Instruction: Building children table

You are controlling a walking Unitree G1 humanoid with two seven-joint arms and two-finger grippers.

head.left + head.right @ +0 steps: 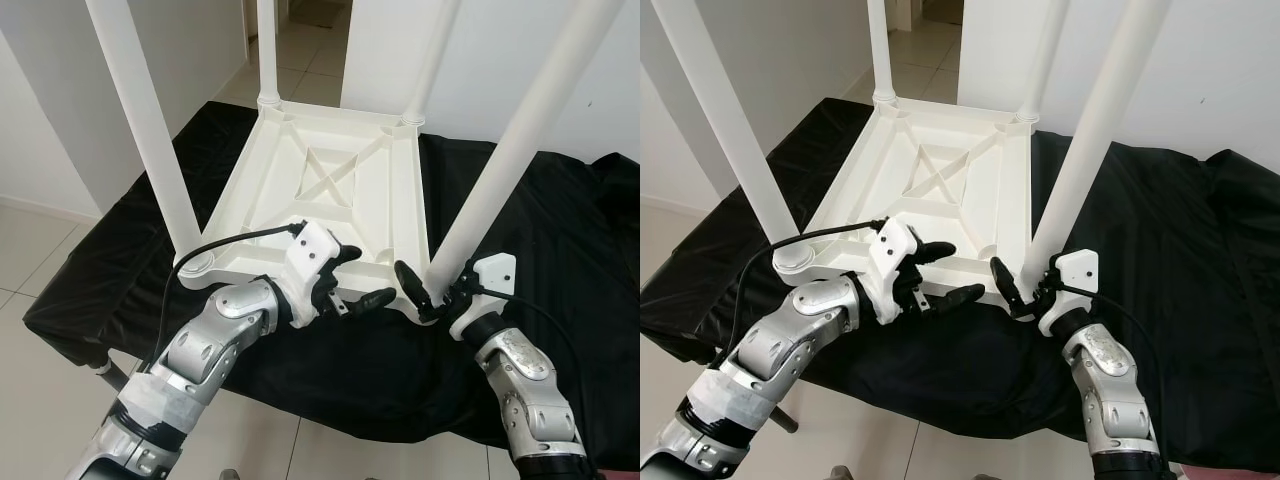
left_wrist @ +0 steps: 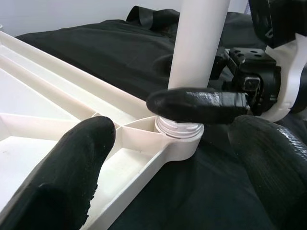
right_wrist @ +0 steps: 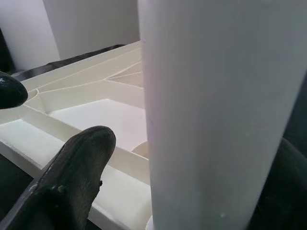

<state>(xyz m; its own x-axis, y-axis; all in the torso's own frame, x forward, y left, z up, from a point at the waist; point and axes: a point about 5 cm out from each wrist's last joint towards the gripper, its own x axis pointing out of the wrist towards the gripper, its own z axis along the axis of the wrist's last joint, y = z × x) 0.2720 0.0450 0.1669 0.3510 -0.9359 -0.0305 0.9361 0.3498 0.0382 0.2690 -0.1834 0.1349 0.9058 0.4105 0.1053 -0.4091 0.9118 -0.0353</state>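
A white children's table (image 1: 375,215) lies upside down on a black cloth, its legs pointing up. My left gripper (image 1: 365,278) is open at the table's front rim: one finger (image 2: 67,167) over the ribbed underside, the other over the cloth. My right gripper (image 1: 432,297) is open and straddles the base of the front right leg (image 1: 500,170), just above its screw collar (image 2: 180,127). One finger (image 2: 196,104) lies across the leg's near side. The leg (image 3: 216,115) stands between the right fingers (image 3: 72,177), with a small gap on one side.
The black cloth (image 1: 560,230) covers a low surface and hangs over its front edge. The front left leg (image 1: 145,130) rises beside my left forearm, with a black cable (image 1: 230,240) looping past it. White walls and a tiled doorway lie behind.
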